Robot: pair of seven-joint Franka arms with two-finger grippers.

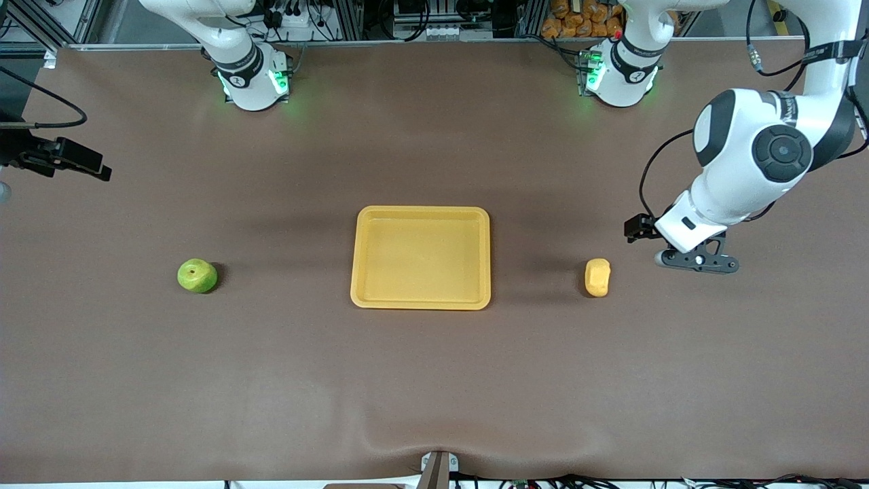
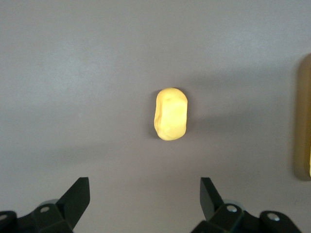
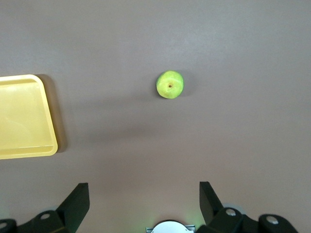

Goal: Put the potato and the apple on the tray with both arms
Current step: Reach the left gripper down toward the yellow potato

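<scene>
The yellow-orange potato (image 1: 597, 277) lies on the brown table toward the left arm's end, beside the tray (image 1: 421, 299). The tray is empty in the table's middle. The green apple (image 1: 197, 276) lies toward the right arm's end, stem dimple up. My left gripper (image 1: 698, 263) hangs well above the table just outside the potato; in the left wrist view (image 2: 145, 180) it is open and empty, with the potato (image 2: 171, 114) ahead of it. My right gripper (image 3: 144, 187) is open and empty, high over the table near its base, with the apple (image 3: 170, 84) and a tray corner (image 3: 48, 145) below.
The black thing with a cable (image 1: 61, 159) that juts in at the table's edge is my right gripper. The two arm bases (image 1: 254, 78) (image 1: 618, 75) stand along the table's edge farthest from the front camera. A brown cloth covers the table (image 1: 434, 387).
</scene>
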